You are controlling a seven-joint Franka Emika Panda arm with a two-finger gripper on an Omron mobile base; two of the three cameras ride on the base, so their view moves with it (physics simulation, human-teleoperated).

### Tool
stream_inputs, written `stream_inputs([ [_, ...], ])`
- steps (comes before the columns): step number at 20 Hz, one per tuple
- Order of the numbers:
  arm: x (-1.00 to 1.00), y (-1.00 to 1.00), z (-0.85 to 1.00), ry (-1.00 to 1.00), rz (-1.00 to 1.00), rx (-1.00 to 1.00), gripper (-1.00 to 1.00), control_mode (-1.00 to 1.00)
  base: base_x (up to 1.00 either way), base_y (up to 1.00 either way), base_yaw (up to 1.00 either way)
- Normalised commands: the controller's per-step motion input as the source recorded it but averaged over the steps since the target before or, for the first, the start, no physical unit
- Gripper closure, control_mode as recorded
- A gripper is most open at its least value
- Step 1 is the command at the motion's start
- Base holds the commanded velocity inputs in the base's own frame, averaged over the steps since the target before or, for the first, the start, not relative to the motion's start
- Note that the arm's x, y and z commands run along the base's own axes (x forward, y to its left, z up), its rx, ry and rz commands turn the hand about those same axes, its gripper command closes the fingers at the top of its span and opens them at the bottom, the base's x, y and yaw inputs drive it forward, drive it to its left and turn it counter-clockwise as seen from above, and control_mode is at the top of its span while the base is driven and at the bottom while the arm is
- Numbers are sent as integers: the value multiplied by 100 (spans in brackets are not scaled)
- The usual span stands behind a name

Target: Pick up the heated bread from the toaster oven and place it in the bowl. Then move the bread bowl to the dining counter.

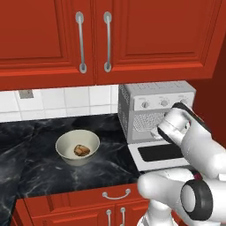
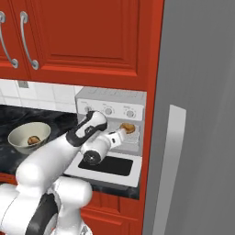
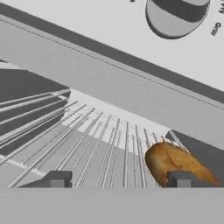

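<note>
Lying on the toaster oven (image 2: 111,120) rack — heated bread (image 3: 175,164) at the claw's (image 3: 119,179) right fingertip.

one toaster oven (image 1: 156,115), one bowl (image 1: 77,148), two breads, three oven knobs, five cabinet handles

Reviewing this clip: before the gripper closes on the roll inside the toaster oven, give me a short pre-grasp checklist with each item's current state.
1. Boxy silver-grey toaster oven door dropped open: ok.
2. Small golden-orange roll on the wire rack: ok.
3. Dark two-finger gripper open: ok.
4. Roll centred between the fingers: not ok; it sits at one fingertip, off to the side.
5. Deep cream-white bowl free for the roll: not ok; a darker brown bread piece lies inside.
6. Fingertip touching the roll: cannot tell.
</note>
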Motion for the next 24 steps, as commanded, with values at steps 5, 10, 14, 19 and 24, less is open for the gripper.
stream_inputs([
  [5, -100, -56, -82, 78, 0, -32, -100, -100, 0, 0, 0],
  [10, -100, -57, -55, 88, 0, -27, -100, -100, 0, 0, 0],
  [14, -100, -52, -37, 96, 0, -27, -100, -100, 0, 0, 0],
  [19, -100, -44, -32, 83, 0, -22, -100, -100, 0, 0, 0],
  [24, -66, 0, 96, -18, -34, -1, -100, -100, 0, 0, 0],
])
